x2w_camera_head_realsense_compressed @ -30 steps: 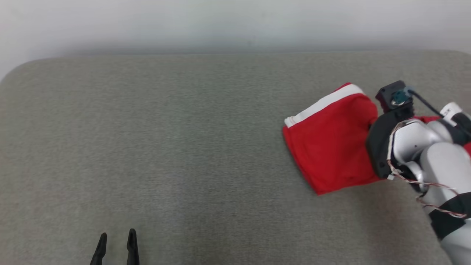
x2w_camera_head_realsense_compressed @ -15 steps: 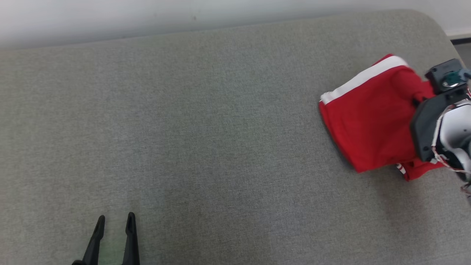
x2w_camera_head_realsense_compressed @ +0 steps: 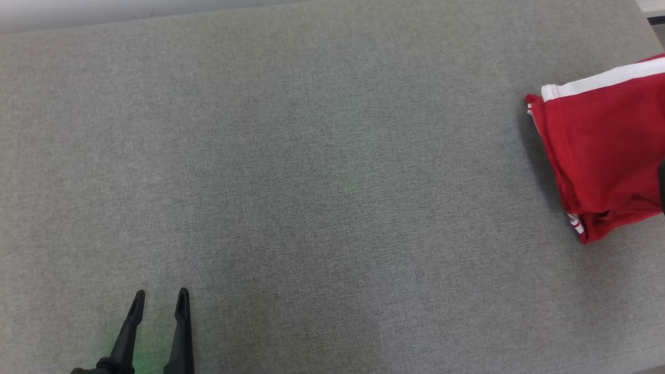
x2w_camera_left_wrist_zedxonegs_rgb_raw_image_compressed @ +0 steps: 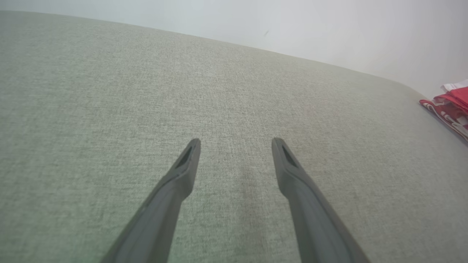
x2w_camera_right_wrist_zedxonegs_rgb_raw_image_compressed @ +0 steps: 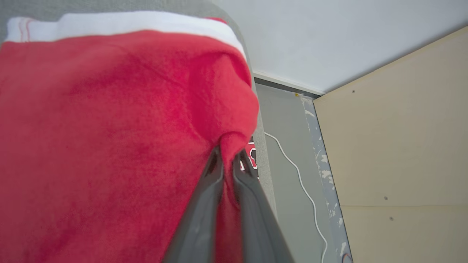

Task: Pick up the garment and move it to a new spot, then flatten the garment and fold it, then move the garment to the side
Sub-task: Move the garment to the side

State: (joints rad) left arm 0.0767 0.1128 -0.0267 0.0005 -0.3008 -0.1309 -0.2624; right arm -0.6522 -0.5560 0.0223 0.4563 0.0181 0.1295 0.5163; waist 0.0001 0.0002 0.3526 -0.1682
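Pinching a bunched fold of the red garment [x2w_camera_right_wrist_zedxonegs_rgb_raw_image_compressed: 109,128] between fingers drawn tight together, the right tool [x2w_camera_right_wrist_zedxonegs_rgb_raw_image_compressed: 228,151] has the cloth spreading ahead and to its left, with the white band [x2w_camera_right_wrist_zedxonegs_rgb_raw_image_compressed: 128,23] at the far edge. The left tool [x2w_camera_head_realsense_compressed: 160,301] hangs over the grey worktop [x2w_camera_head_realsense_compressed: 311,182] with its fingers spread apart and empty. The garment lies well off to its right.

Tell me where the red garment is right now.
The folded red garment is at the far right of the head view, near the right end of the grey surface, with a fold pinched in the shut right gripper.
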